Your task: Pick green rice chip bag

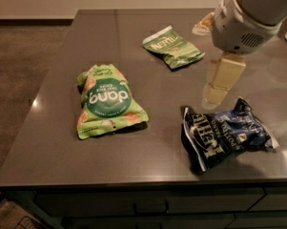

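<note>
The green rice chip bag (109, 99) lies flat on the dark grey countertop (52, 142), left of centre. It is puffy and light green, with a dark green circle and white "dang" lettering seen upside down. My gripper (214, 95) hangs from the white arm (243, 18) at the right and points down. It hovers high above the upper left end of the dark blue bag, well to the right of the green rice chip bag and apart from it. It holds nothing that I can see.
A smaller, flat olive-green bag (172, 46) lies at the back centre. A crumpled dark blue bag (224, 132) lies at the front right. The gripper's other finger shows behind the arm. The counter's front edge and left edge are close by, with floor to the left.
</note>
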Motion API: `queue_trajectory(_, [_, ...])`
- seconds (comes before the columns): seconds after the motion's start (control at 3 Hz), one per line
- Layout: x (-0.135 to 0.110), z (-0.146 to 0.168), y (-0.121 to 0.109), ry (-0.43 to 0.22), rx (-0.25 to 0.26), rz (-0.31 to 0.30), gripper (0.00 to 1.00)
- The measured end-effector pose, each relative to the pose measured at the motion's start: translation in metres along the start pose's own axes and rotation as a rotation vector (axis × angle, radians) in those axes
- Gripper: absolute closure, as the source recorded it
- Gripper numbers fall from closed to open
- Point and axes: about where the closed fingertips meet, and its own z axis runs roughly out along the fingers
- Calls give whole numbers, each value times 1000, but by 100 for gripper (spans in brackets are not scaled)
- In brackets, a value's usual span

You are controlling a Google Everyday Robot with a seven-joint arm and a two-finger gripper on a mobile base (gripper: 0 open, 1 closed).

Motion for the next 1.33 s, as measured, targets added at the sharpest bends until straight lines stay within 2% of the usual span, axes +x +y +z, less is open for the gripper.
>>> queue_trajectory(0.33, [-35, 23, -11, -55, -32, -123, 0])
queue_trajectory(0.67, [-59, 46, -29, -93, -78, -263, 0])
queue_trajectory(1.0, [-80, 62, -48, -147, -109, -428, 0])
queue_trajectory(1.33, [-101, 74, -61, -201, -112, -624, 0])
